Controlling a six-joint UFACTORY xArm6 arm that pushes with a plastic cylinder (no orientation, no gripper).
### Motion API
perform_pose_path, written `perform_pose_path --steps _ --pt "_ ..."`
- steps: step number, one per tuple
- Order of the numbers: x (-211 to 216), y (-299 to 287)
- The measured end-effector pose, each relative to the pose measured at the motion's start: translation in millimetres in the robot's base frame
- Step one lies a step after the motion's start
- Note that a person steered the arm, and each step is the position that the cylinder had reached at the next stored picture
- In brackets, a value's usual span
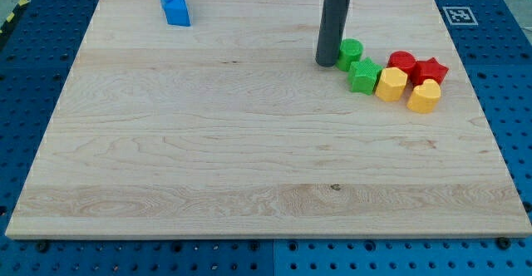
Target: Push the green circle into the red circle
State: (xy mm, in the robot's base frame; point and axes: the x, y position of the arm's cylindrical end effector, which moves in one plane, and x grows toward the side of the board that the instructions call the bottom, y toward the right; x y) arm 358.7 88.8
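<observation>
The green circle [349, 52] stands at the view's upper right on the wooden board. My tip [326, 62] rests right against its left side. The red circle [401, 62] lies to the right of the green circle, with a gap between them. A green star [363, 76] sits just below the green circle and touches it. A yellow hexagon [391, 85] lies between the green star and the red circle, below them.
A red star [431, 71] touches the red circle's right side. A yellow heart [425, 97] lies below the red star. A blue block [174, 6] stands at the view's upper left. The board's edge [465, 68] runs close to the right of the cluster.
</observation>
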Motion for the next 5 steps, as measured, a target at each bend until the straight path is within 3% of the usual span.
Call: perform_pose_path --steps 1,5 --pt "-19.6 1.2" --pt "-9.8 25.3"
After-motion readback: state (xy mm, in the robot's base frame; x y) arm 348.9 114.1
